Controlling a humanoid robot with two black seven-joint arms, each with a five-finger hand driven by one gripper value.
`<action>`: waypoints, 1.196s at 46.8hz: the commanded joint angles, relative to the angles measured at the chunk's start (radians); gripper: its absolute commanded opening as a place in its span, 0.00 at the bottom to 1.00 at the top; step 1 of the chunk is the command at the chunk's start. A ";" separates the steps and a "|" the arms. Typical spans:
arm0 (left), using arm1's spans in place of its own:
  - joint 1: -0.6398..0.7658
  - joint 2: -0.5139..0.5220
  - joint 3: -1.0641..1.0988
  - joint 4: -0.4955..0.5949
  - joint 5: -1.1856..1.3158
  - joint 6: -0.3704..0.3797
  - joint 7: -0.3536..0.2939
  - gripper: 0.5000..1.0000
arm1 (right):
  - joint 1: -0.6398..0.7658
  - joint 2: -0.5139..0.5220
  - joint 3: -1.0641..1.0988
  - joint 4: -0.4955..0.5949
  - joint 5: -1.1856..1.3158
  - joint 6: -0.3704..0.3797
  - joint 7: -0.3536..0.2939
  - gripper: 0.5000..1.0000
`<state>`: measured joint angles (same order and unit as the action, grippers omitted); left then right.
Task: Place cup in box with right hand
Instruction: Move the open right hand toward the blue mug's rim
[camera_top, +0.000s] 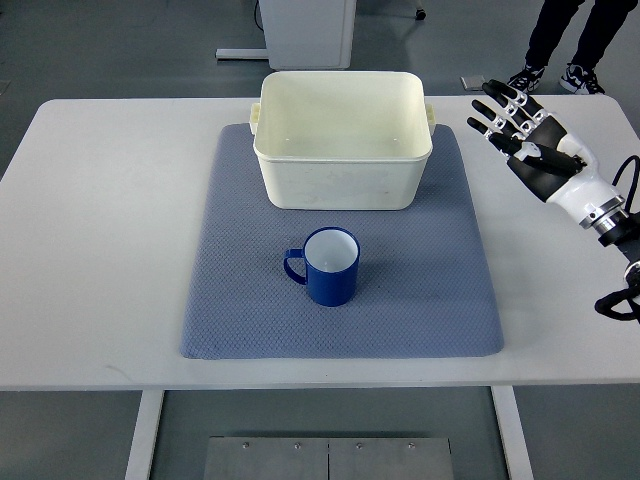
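A blue cup (331, 266) with a white inside stands upright on the blue-grey mat (240, 300), its handle pointing left. Behind it on the mat sits a cream plastic box (343, 178), open at the top with nothing inside. My right hand (512, 126) hovers over the table's right side, beyond the mat's edge and level with the box. Its fingers (492, 105) are spread and hold nothing. The cup is well to the left of and nearer than the hand.
The white table (100, 250) extends to either side of the mat. A person's legs and shoes (560, 60) stand on the floor behind the far right corner. A white cabinet base (305, 30) stands behind the table.
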<state>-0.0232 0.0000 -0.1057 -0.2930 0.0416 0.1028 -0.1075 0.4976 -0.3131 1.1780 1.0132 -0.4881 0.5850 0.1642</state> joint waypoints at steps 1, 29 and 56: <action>0.000 0.000 0.000 0.000 0.000 0.000 0.000 1.00 | -0.019 -0.014 -0.001 0.038 -0.001 0.025 0.002 1.00; 0.000 0.000 0.001 0.000 0.000 0.000 0.000 1.00 | -0.057 -0.074 -0.098 0.246 -0.036 0.026 0.009 1.00; 0.000 0.000 0.000 0.000 0.000 0.000 0.000 1.00 | -0.056 0.015 -0.204 0.301 -0.262 0.026 0.017 1.00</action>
<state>-0.0233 0.0000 -0.1056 -0.2930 0.0413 0.1028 -0.1073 0.4414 -0.3046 0.9919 1.3146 -0.7477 0.6109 0.1813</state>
